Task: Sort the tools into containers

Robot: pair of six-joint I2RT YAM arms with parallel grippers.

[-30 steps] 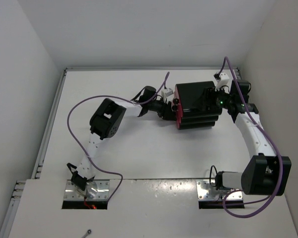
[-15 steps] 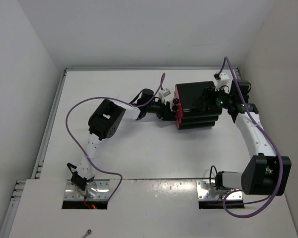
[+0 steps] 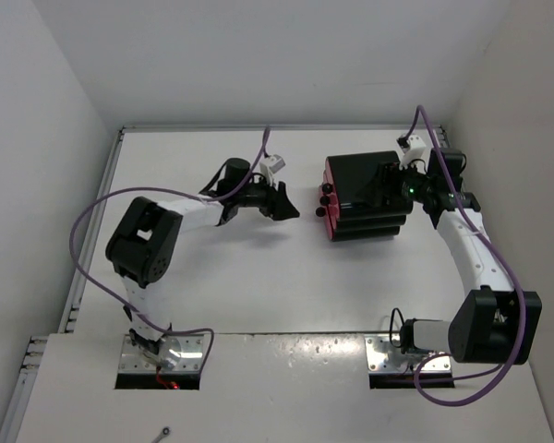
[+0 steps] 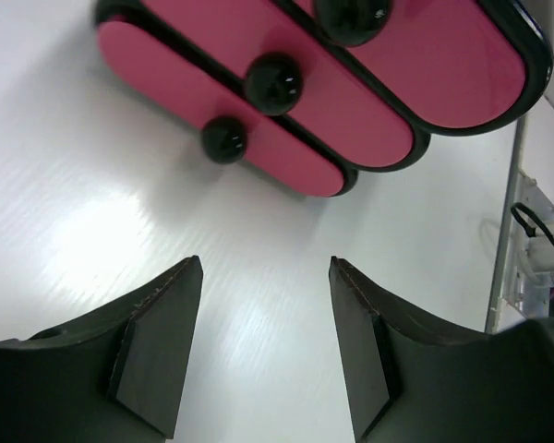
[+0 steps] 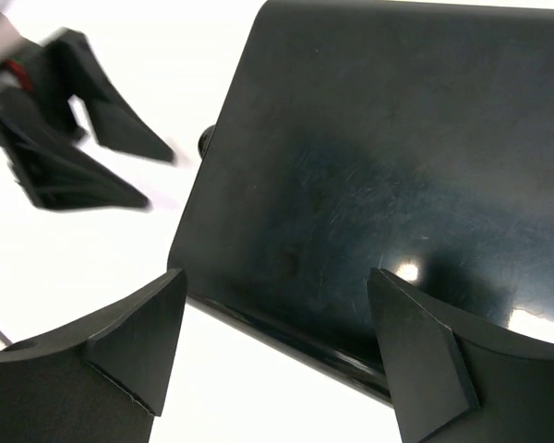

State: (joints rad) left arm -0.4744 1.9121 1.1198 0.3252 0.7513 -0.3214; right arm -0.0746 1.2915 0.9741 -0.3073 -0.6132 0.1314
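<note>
Left gripper point(image 3: 289, 205) is out over the white table point(image 3: 249, 277), a little way left of the drawer fronts and pointing at them. Its jaws are spread wide with nothing between them. The left wrist cam makes that clear: both dark fingers point(image 4: 157, 360) frame bare tabletop and touch nothing.

That same wrist view is the only one that shows the pink drawers point(image 4: 351, 120) properly. There are three glossy magenta fronts stacked in their black surround, each with a round black knob point(image 4: 273, 81), and all three look pushed in flush. From the top cam you just get a thin red strip and the knobs point(image 3: 323, 198) on the box's left face.

The black box point(image 3: 355, 173) sits toward the right side of the table, fronts facing left.

Right gripper point(image 3: 384, 186) is over the top of the box, coming in from the right. Its wrist cam shows the jaws wide apart, straddling the shiny, lightly scuffed lid point(image 5: 369, 166), with nothing gripped. Can't tell if the fingertips actually touch the lid. That view also catches the left gripper, blurry, in the top left corner beyond the box edge.
</note>
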